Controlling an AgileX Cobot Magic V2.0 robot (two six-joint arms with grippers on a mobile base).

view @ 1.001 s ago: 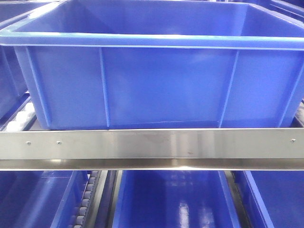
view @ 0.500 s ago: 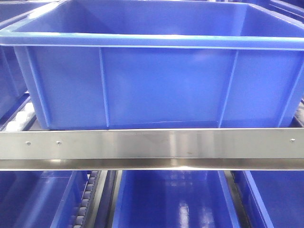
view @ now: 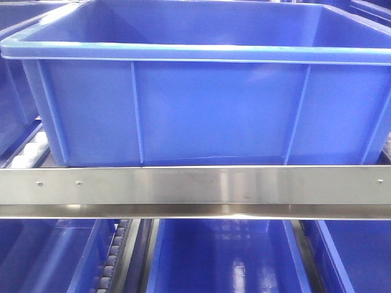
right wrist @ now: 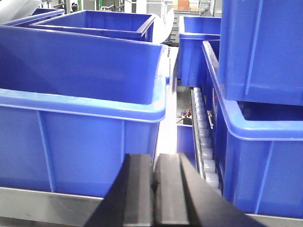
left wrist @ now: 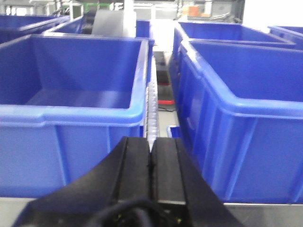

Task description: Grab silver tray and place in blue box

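- Left fingers are pressed together with nothing between them, aimed at the gap between two bins; right fingers are likewise closed on nothing, low before the steel rail.
- The blue box, the biggest thing in the front view, sits on the rack just behind the steel rail. Its front wall fills the view, and only the upper back of its inside shows, so its floor is hidden.
- More blue bins sit on the level under the rail, and a roller track runs between bins.
- The silver tray shows in no view. It may lie somewhere off camera, or already rest on the box's hidden floor; these pictures fit either.
- So the step in hand cannot be settled. Any next move first calls for sight of the tray.
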